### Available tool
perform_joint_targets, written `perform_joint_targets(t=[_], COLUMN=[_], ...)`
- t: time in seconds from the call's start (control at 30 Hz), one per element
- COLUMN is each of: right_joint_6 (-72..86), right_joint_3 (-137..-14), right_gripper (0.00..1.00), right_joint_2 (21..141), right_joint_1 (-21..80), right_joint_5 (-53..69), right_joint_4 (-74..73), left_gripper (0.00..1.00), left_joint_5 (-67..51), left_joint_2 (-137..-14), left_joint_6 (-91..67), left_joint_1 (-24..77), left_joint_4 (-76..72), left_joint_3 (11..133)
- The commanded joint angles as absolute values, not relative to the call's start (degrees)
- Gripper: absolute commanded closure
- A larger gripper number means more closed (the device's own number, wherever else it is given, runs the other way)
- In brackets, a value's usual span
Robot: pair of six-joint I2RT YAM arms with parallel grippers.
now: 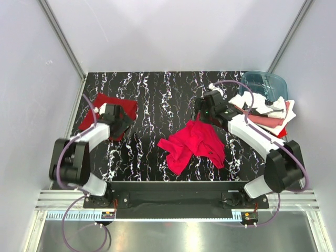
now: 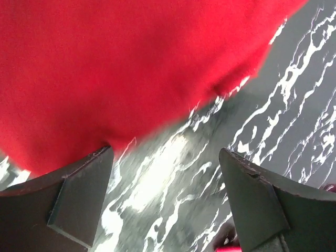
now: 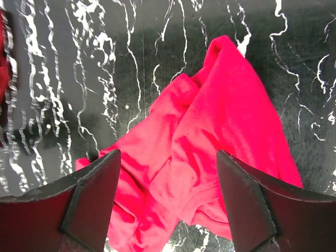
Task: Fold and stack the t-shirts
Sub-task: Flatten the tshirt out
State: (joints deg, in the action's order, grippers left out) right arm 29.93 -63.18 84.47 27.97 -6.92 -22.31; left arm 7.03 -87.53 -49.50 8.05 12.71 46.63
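Observation:
A bright crimson t-shirt point(image 1: 193, 145) lies crumpled in the middle of the black marbled table point(image 1: 152, 94); it also shows in the right wrist view point(image 3: 210, 157). My right gripper point(image 1: 203, 111) hovers open and empty above its far edge. A darker red t-shirt point(image 1: 100, 109) lies folded flat at the far left; it fills the top of the left wrist view point(image 2: 121, 68). My left gripper point(image 1: 122, 124) is open and empty at that shirt's near right edge, over bare table. A pile of white, salmon pink and red shirts point(image 1: 265, 113) sits at the far right.
A translucent blue-teal plastic tub point(image 1: 266, 85) stands at the far right corner behind the shirt pile. Grey walls with metal rails enclose the table on the left, back and right. The arm bases sit on a rail at the near edge.

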Motion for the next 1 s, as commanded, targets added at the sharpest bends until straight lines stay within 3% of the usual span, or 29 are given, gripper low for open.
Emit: perform_joint_targets(t=[0.0,0.17,0.47,0.57,0.6,0.63,0.87,0.93,0.97], right_joint_6=[28.7,29.6,27.0,26.9,26.8,26.7,26.5,26.5,26.8], right_joint_3=[-68.5,-68.3,-56.4,-57.1,-58.0,-58.4,-61.9,-63.2,-63.3], right_gripper=[0.21,0.39,0.33,0.36,0.44,0.46,0.43,0.56,0.77], right_joint_2=[86.7,88.5,87.1,90.4,91.9,92.5,99.6,100.5,100.1], right_joint_1=[30.3,31.3,39.9,41.5,41.7,42.1,43.9,44.0,44.1], right_joint_5=[-11.6,-7.6,-6.9,-8.4,-8.7,-9.4,-11.4,-13.4,-14.4], right_joint_4=[-28.4,-29.9,-24.4,-24.7,-25.0,-25.4,-28.2,-29.5,-29.6], left_gripper=[0.11,0.1,0.06,0.06,0.06,0.06,0.06,0.06,0.06], left_joint_5=[12.4,11.5,0.3,-2.8,-3.3,-3.7,-7.3,-8.3,-8.4], left_joint_2=[-79.6,-75.7,-72.1,-72.3,-72.3,-72.3,-72.5,-72.9,-73.5], left_joint_6=[-50.4,-43.2,-41.9,-42.3,-42.3,-42.3,-43.0,-42.9,-42.8], left_joint_1=[9.9,17.6,21.3,21.3,21.3,21.3,21.4,21.7,21.9], left_joint_4=[10.0,9.8,1.0,0.4,0.4,0.4,-1.2,-1.2,-1.0], left_joint_3=[44.3,47.9,45.4,45.4,45.3,45.3,44.7,45.3,45.4])
